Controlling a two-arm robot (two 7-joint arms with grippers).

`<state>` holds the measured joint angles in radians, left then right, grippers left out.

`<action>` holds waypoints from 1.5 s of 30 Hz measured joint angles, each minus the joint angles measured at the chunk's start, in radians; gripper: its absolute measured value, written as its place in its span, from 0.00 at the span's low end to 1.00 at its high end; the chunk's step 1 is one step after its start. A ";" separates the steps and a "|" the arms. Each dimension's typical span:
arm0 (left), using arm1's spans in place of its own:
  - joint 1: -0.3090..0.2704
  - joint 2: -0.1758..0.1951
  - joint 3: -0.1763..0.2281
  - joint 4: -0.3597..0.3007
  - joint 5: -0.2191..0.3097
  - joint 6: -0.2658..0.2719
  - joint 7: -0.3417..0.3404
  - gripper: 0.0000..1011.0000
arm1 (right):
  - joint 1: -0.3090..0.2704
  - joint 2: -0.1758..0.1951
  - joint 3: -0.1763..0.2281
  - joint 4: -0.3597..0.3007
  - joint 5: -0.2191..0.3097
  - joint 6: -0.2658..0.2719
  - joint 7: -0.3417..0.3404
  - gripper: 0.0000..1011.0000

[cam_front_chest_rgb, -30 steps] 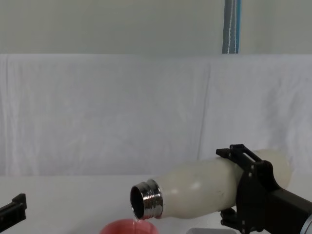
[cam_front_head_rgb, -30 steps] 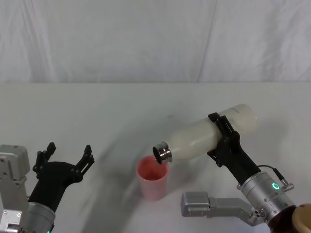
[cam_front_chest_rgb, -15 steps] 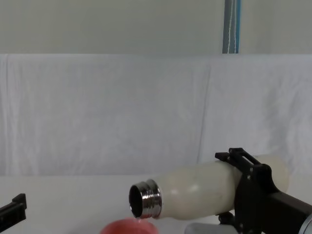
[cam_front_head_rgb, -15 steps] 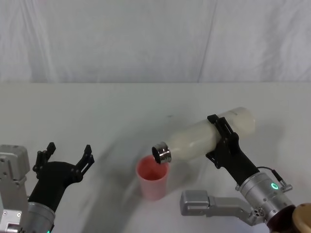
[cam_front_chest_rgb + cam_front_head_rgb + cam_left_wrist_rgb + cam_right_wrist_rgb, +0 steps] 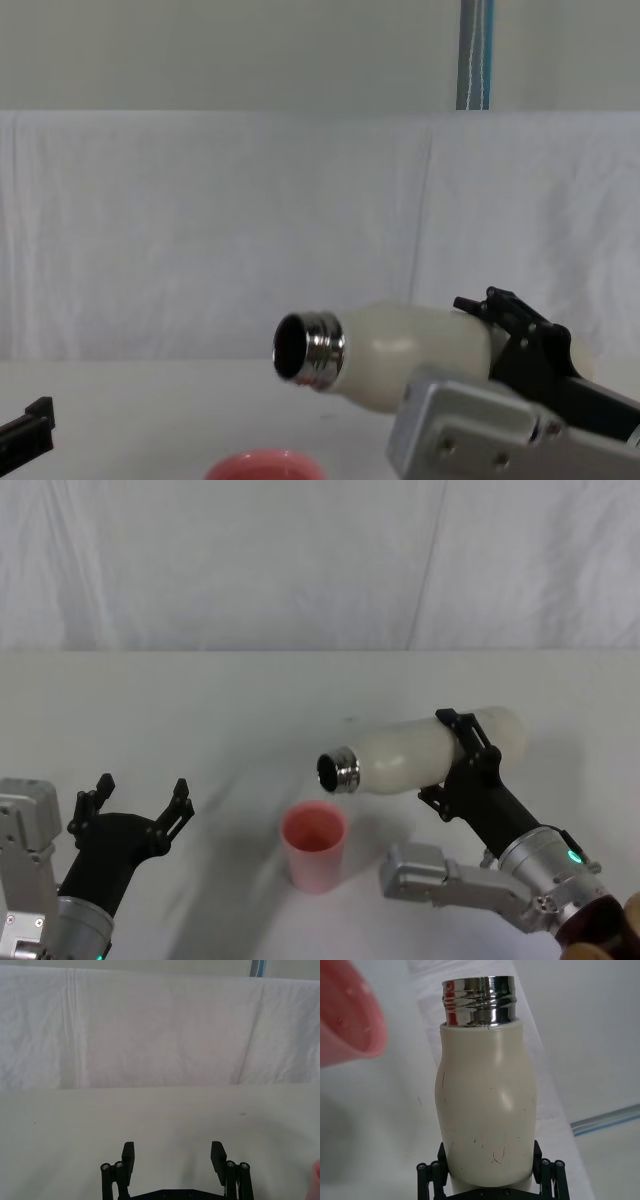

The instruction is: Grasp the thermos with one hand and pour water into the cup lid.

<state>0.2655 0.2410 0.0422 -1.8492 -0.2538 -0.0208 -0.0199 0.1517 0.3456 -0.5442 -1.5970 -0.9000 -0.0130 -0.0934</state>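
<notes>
Head view first: right gripper (image 5: 462, 756), black and blocky, is clamped around the body of the thermos (image 5: 420, 753), a matte cream-white bottle with rounded shoulders held lying nearly level above the white table (image 5: 200, 710); its shiny threaded steel neck points toward 9 o'clock, open mouth dark. Cup lid (image 5: 314, 846), a small salmon-pink round cup, stands upright on the table at about 7 o'clock from the steel mouth, apart from it. Left gripper (image 5: 132, 806) rests at the 8 o'clock corner with its fingers spread wide and nothing between them. Left wrist view: the two black finger pads (image 5: 128, 1157) stand apart over bare matte table, a creased white cloth backdrop (image 5: 150, 1030) behind. Right wrist view: black fingers (image 5: 429, 1179) press both flanks of the thermos, whose cream skin carries fine dark scratches below the ridged chrome neck; the pink rim of the cup lid (image 5: 345, 1015) is near the neck. Chest view: the thermos (image 5: 400, 345) is level, round steel mouth facing 9 o'clock, with the pink rim (image 5: 262, 466) below at about 7 o'clock.
</notes>
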 joint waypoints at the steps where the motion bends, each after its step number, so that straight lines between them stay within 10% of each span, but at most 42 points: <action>1: 0.000 0.000 0.000 0.000 0.000 0.000 0.000 0.99 | -0.005 -0.004 0.011 -0.006 0.026 -0.008 0.009 0.95; 26: 0.000 0.000 0.000 0.000 0.000 0.000 0.000 0.99 | -0.086 -0.102 0.240 -0.079 0.647 -0.083 0.278 0.95; 45: 0.000 0.000 0.000 0.000 0.000 0.000 0.000 0.99 | -0.097 -0.137 0.318 -0.087 0.932 -0.017 0.358 0.95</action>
<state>0.2655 0.2410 0.0421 -1.8492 -0.2538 -0.0208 -0.0199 0.0545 0.2082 -0.2259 -1.6838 0.0323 -0.0295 0.2648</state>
